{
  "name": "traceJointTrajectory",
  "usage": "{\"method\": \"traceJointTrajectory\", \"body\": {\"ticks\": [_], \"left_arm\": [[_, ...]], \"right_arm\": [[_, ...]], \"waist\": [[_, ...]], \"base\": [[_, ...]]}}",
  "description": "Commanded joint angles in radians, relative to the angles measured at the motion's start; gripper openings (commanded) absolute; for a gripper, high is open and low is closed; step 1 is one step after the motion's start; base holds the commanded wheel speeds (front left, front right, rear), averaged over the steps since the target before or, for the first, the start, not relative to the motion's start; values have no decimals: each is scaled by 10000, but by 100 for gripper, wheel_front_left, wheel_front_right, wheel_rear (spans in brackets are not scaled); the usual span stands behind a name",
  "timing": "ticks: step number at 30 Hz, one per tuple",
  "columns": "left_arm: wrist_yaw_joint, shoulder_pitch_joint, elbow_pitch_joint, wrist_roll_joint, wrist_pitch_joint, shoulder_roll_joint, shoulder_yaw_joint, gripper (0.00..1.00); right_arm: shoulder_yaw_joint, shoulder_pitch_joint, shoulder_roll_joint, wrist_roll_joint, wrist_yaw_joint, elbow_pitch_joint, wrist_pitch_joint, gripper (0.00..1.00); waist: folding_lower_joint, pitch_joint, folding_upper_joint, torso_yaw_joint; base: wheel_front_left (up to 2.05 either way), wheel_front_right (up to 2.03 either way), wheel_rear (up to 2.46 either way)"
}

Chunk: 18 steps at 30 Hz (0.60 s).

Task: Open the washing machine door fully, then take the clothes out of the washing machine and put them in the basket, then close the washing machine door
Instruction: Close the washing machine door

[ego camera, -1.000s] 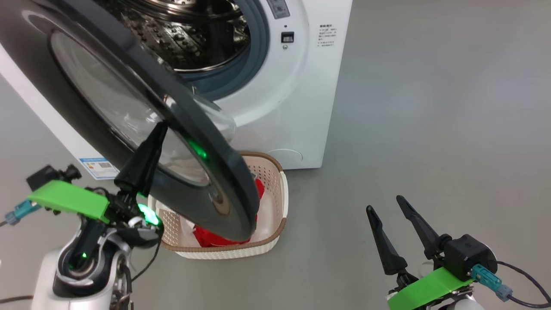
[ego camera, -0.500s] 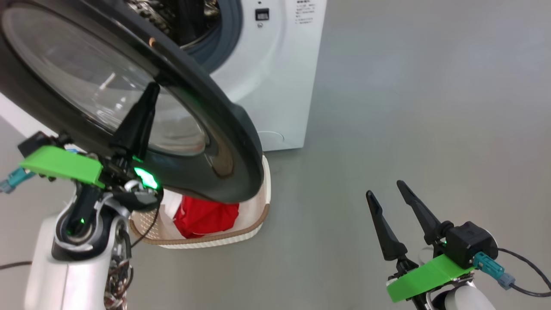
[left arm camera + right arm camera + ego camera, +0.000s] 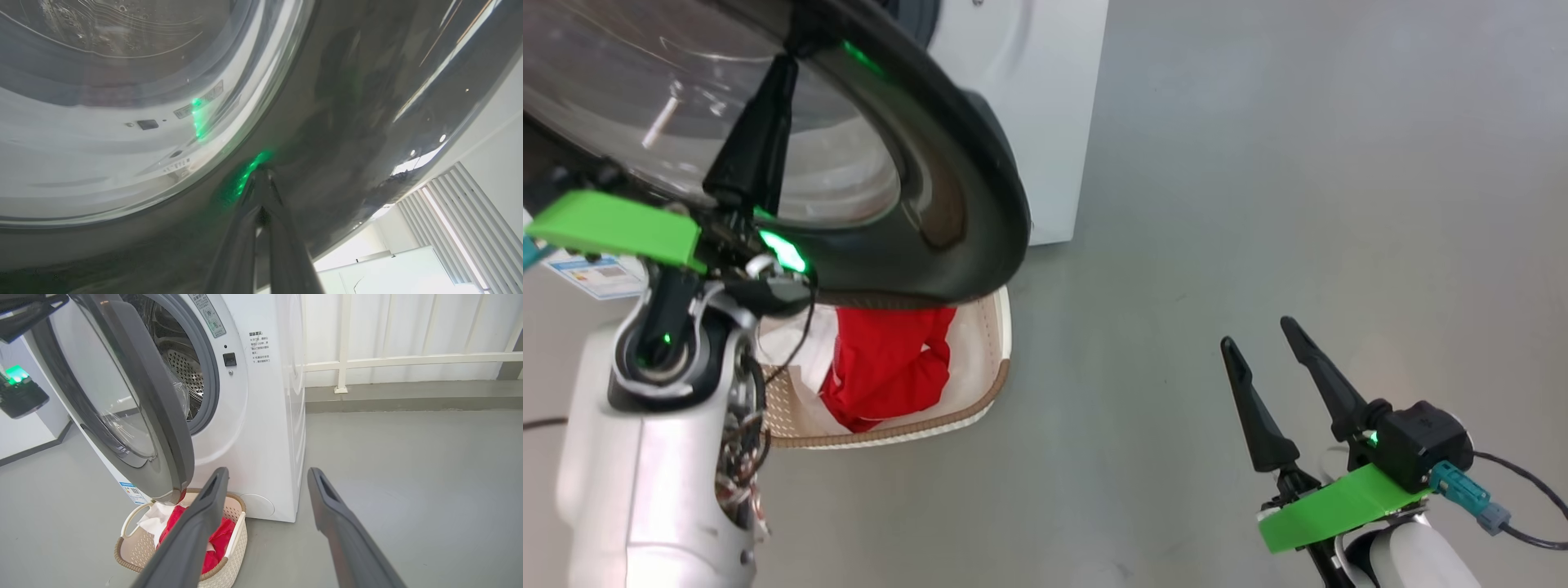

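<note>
Now idles right gripper point(image 3: 1256, 331) near, spread, empty. Pushes w/ left gripper point(image 3: 259, 171), fingers pressed together, on washing machine door point(image 3: 964, 163). Leaves clothes point(image 3: 890, 359) in basket point(image 3: 984, 343) below. Swings door nearer washing machine point(image 3: 1058, 122) vs 1 sec ago: closing underway, not shut yet.

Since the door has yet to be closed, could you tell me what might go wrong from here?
1. The shut left gripper presses only its tips on the glossy frame of the washing machine door; they could slide off.
2. The basket sits right beneath the door's lower edge; the piled clothes might catch on it.
</note>
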Motion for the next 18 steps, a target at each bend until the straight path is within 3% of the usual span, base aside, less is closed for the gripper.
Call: {"method": "traceJointTrajectory", "body": {"ticks": [1, 18], "left_arm": [[-140, -354, -216, 80, -48, 205, 197, 0], [-727, -1743, 1190, 307, -418, 313, 456, 0]], "right_arm": [[193, -215, -16, 95, 48, -268, -92, 100], [195, -409, -16, 26, 48, -399, -93, 100]], "waist": [[0, 76, -1, -60], [0, 712, -1, -533]], "base": [[0, 0, 0], [0, 0, 0]]}}
